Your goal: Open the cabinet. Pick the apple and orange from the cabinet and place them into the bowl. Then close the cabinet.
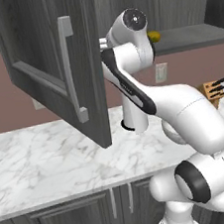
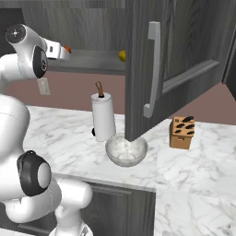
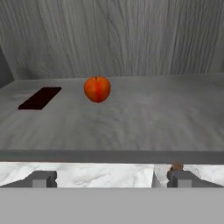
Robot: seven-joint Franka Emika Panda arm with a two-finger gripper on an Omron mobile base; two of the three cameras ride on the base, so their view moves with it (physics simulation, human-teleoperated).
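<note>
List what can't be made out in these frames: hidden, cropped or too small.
- Gripper: fingers open in the hand view; in the right base view the arm hides them.
- Yellowish fruit: half behind the cabinet door in the right base view, too small to identify; in the left base view the arm covers part of it.
- Apple: a sliver beside the wrist in the right base view.
- Bowl: door's lower corner overlaps its rim.
- Dark flat patch: unidentifiable.

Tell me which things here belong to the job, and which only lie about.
For the job:
cabinet, doors open
apple on its shelf
yellowish fruit, perhaps the orange
bowl

Lying about:
paper-towel roll
knife block
</note>
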